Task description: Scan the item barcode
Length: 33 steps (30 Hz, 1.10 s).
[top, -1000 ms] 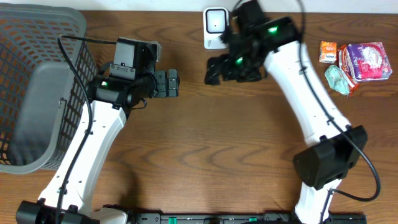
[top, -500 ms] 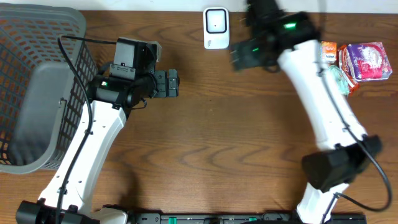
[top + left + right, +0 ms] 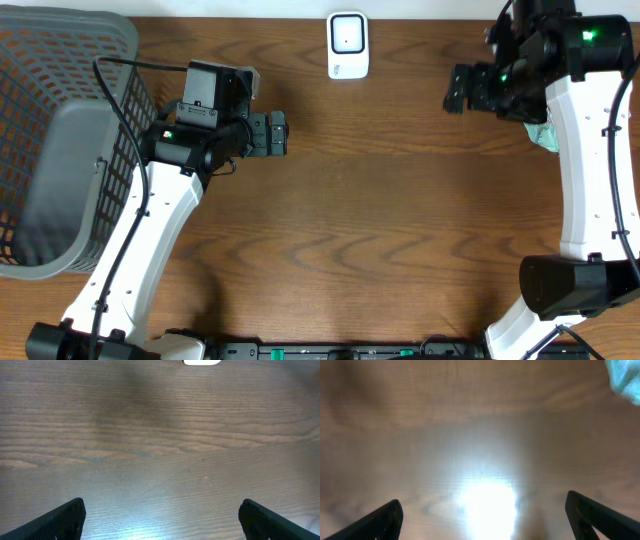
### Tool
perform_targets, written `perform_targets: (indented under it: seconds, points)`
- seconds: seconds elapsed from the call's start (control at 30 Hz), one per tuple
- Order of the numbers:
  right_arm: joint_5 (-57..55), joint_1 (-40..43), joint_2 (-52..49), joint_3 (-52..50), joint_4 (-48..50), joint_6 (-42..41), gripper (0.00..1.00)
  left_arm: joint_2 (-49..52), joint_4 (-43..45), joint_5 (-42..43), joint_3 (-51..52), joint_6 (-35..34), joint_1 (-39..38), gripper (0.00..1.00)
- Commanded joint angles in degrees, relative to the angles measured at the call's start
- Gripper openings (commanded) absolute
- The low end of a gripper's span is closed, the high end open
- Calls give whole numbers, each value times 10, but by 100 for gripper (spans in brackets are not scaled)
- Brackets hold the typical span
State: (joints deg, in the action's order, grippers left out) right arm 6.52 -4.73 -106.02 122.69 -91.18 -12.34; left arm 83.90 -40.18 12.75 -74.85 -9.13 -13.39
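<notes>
From overhead, a brown wood-grain desk carries a grey plastic lattice basket at the left edge, with a smooth grey liner inside it. A small white rounded-rectangle barcode scanner stands at the top centre. The white left arm reaches up from the bottom left, and the left fingers are spread apart over bare wood, well left of the scanner. The right arm stretches up the right edge, and the right fingers are also spread wide and hold nothing. Just beside that arm a crinkled teal packet, the item for scanning, peeks out at the right edge. A second ago the right arm was bent in beside the scanner; it has since swung right and now covers most of the packets there, while the left arm has not moved. The left wrist view shows pale wood grain, two black fingertips at the lower corners and the scanner's white edge at the top. The right wrist view is blurred, with glare on the wood, black fingertips apart at the lower corners and a teal corner at top right.
</notes>
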Motion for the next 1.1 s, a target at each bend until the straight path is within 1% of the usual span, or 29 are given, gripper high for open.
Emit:
perform_targets:
  seconds: [0.0,0.17,0.27,0.33,0.43,0.53,0.63,0.8,0.97,1.07]
  points:
    - [24,-1,0,-5,-27,5,99,0,-1,-3,-3,3,2,98]
    - [24,4,22,-8,-62,8,100,0,-1,-3,-3,3,2,98]
    - [23,1,70,-27,-62,9,99,0,-1,-3,-3,3,2,98]
    - [1,-2,110,-52,-61,8,99,0,-1,-3,-3,3,2,98]
    - [-36,-6,193,-124,-61,-10,99,0,-1,-3,-3,3,2,98]
    - [-35,-6,261,-195,-61,-14,99,0,-1,-3,-3,3,2,98]
    - [-17,-6,308,-238,-60,-14,99,0,-1,-3,-3,3,2,98]
    - [-19,-6,347,-259,-61,-13,99,0,-1,-3,-3,3,2,98]
    - [-41,-6,362,-259,-61,45,99,0,-1,-3,-3,3,2,98]
    - [-56,-5,377,-259,-57,42,99,0,-1,-3,-3,3,2,98]
